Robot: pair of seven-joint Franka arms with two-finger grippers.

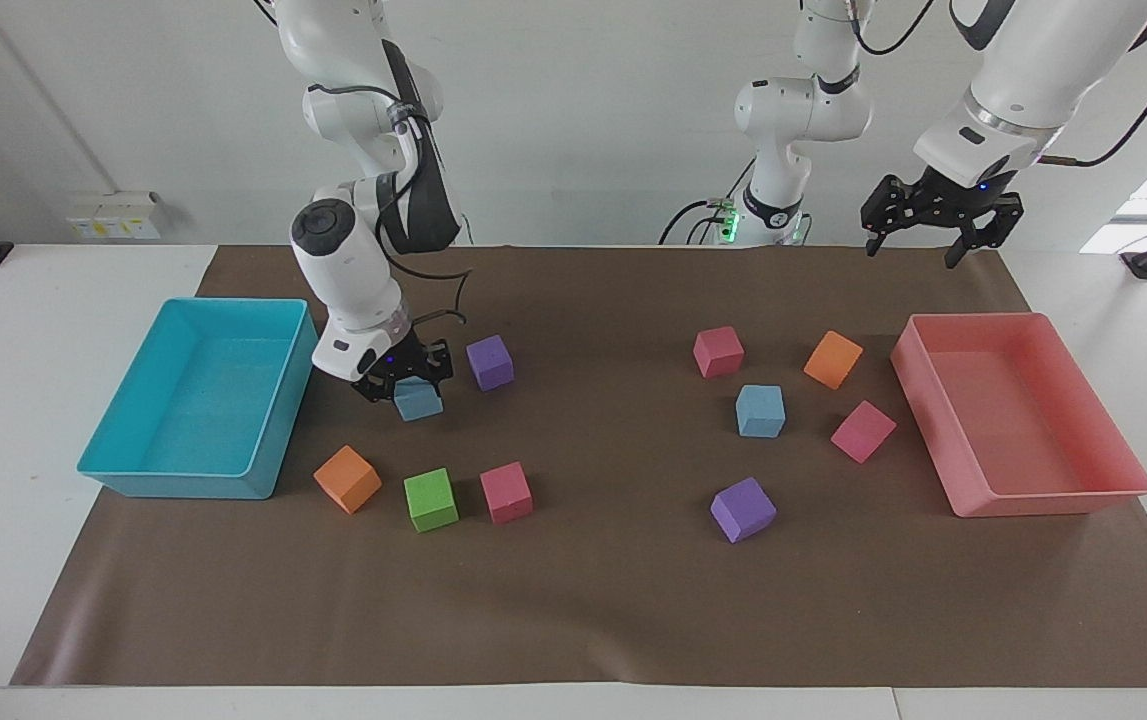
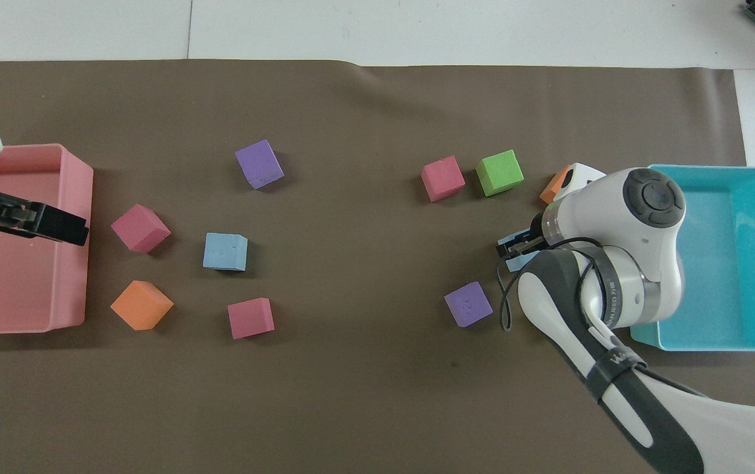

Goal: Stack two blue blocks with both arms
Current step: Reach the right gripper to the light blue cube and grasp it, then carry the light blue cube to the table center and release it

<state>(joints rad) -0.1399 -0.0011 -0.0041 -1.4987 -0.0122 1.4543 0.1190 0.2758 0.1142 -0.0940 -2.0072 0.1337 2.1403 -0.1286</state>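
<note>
A: Brown mat (image 1: 593,600) on a white table. Turquoise tray (image 1: 195,400) end first?

B: Right gripper (image 1: 403,378) is clamped on one blue block (image 1: 419,399), carried just off the mat beside the purple cube (image 1: 490,362).

A: Step?

B: Pick looks done. Next: carry it over the other blue block (image 1: 760,410) (mid-mat, near the pink tray (image 1: 1023,415)) and square it up.

A: Left gripper (image 1: 938,215)?

B: Waits above the pink tray's end, fingers spread.

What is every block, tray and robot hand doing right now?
Right gripper: shut on a blue block, lifted off the mat.
Held blue block: in the air.
Other blue block: lying on the mat, untouched.
Left gripper: open, waiting above the mat near the pink tray.
Pink tray: empty.
Turquoise tray: empty.
</note>
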